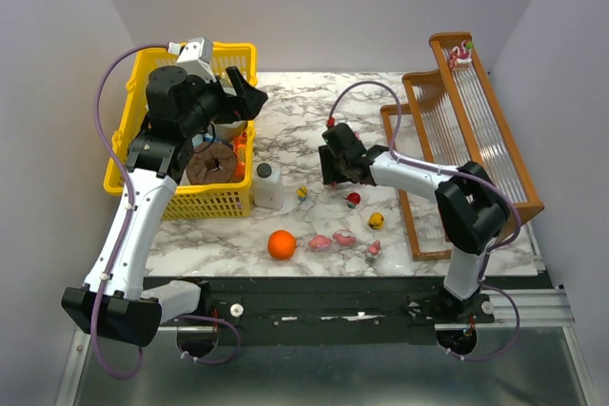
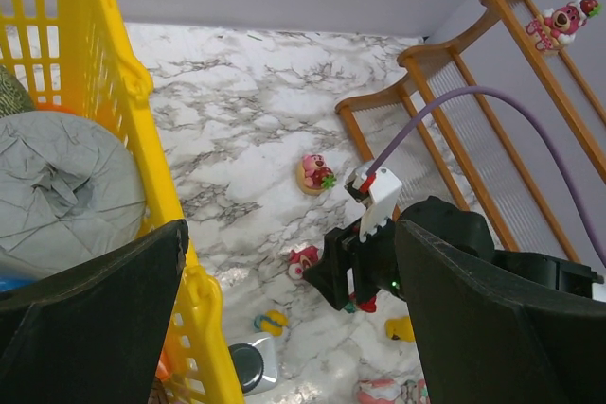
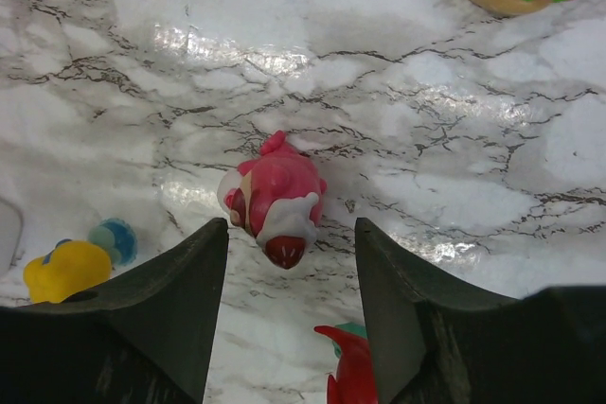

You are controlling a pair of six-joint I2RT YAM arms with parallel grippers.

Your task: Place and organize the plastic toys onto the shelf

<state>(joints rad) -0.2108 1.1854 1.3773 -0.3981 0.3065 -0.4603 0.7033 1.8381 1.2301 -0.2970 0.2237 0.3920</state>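
Right jaws stand spread either side of a pink toy (image 3: 273,198) on the surface (image 3: 426,92) left of the shelf (image 1: 411,225); left jaws gape wide.

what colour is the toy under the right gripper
The toy is pink and white; right wrist view.

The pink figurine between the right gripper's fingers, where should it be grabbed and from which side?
Probably across the pink figurine's rounded middle, coming straight down. It lies on the marble table, its length pointing away from the right gripper, whose open jaws flank its narrower width; the small knob and dark-red end look too slim to hold.
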